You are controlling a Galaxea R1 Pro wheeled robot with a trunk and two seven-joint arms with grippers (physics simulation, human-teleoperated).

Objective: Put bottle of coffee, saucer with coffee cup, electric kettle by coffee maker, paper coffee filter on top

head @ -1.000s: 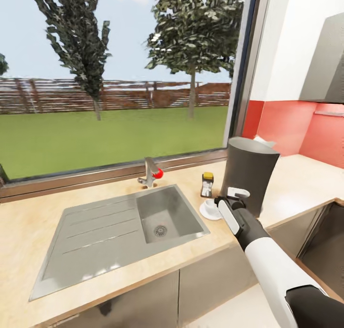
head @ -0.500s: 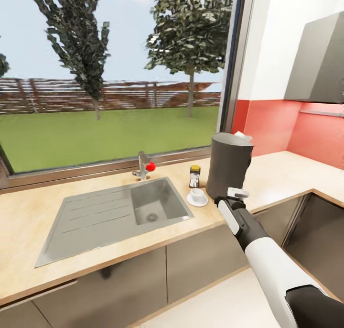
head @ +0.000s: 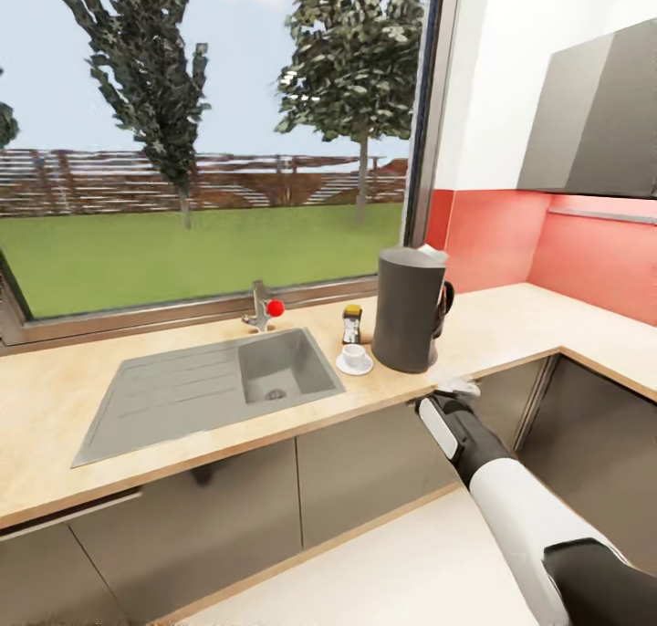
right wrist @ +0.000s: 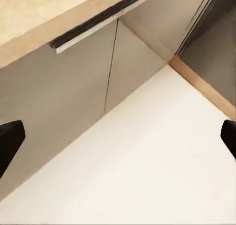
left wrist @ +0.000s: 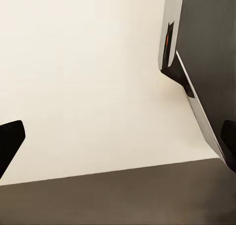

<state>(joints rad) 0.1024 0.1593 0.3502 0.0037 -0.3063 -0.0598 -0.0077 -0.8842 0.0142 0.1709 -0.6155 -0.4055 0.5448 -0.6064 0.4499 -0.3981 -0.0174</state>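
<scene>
Four station items are grouped on the kitchen countertop (head: pixel 511 320) around the coffee maker (head: pixel 408 308): the paper coffee filter (head: pixel 431 254) is set on its top, the coffee cup (head: pixel 354 355) sits on the saucer (head: pixel 354 365) just beside it, and the bottle of coffee (head: pixel 351 324) stands behind them. The right gripper (head: pixel 458 391) is held below the counter edge, fingertips spread wide and empty, presumably freed for the kettle. The left gripper (left wrist: pixel 118 141) is likewise released.
</scene>
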